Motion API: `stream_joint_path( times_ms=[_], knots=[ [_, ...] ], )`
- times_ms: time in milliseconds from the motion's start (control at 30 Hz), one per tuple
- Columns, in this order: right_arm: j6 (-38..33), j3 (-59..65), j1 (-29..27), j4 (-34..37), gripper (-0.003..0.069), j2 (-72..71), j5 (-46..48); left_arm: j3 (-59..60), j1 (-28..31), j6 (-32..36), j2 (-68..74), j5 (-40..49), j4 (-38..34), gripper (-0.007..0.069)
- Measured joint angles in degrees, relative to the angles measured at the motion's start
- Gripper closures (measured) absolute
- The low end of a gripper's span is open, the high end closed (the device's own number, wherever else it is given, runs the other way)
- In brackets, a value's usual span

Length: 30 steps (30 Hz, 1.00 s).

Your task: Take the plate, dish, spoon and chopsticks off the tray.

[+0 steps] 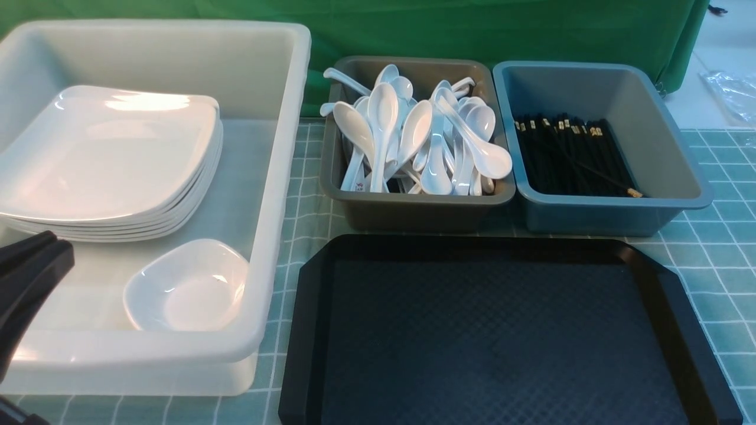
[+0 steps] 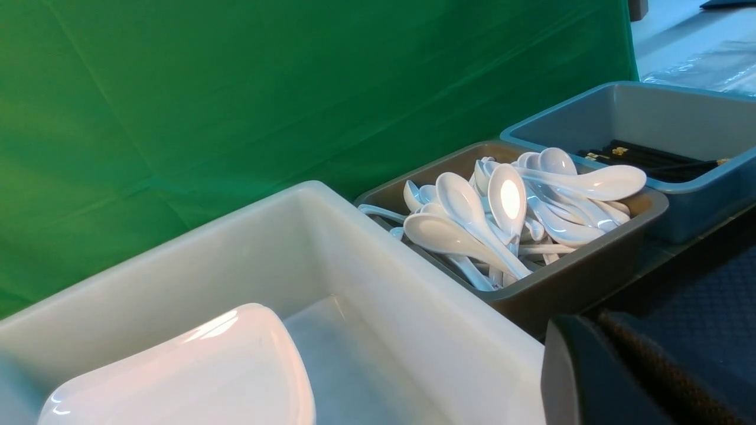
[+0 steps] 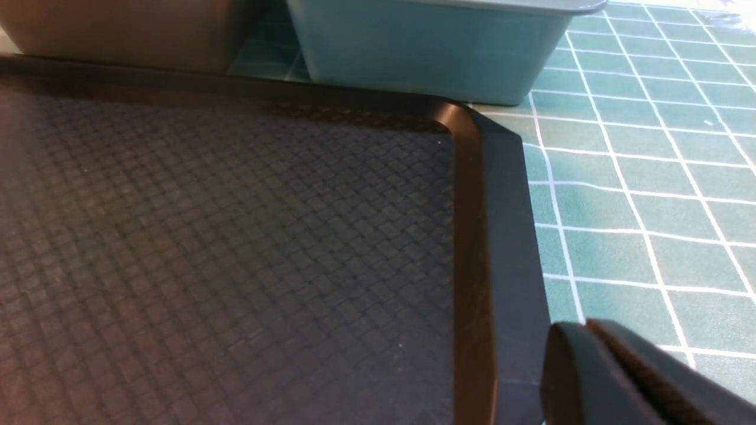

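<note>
The black tray lies at front centre with nothing on its textured floor; its rim shows in the right wrist view. The plate tops a stack of like plates in the white bin, and it shows in the left wrist view. The dish sits in front of the stack in that bin. White spoons fill the grey bin. Black chopsticks lie in the blue-grey bin. My left gripper is shut and empty above the white bin's near left corner. My right gripper is shut and empty over the tray's right rim.
The white bin stands on the left. The grey bin and the blue-grey bin stand side by side behind the tray. A green checked cloth covers the table, and a green curtain hangs behind it.
</note>
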Motion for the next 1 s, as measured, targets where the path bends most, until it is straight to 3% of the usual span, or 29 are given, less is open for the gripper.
stream_joint_path(
  times_ms=[467,500,600,767,1000],
  knots=[
    [0.0,0.0,0.0,0.0,0.0592,0.0,0.0,0.1,0.2,-2.0,-0.9,-0.1,1.9,0.0612],
    [0.0,0.0,0.0,0.0,0.0591,0.0,0.0,0.9,2.0,-8.4,-2.9,-0.5,4.5,0.0612],
    [0.0,0.0,0.0,0.0,0.0589,0.0,0.0,6.2,8.6,-19.3,-8.4,-3.3,9.5,0.0612],
    [0.0,0.0,0.0,0.0,0.0587,0.0,0.0,16.6,16.5,-24.5,-15.2,-3.4,10.6,0.0612],
    [0.0,0.0,0.0,0.0,0.0573,0.0,0.0,24.7,20.8,-26.8,-18.4,-1.1,9.0,0.0612]
  ],
)
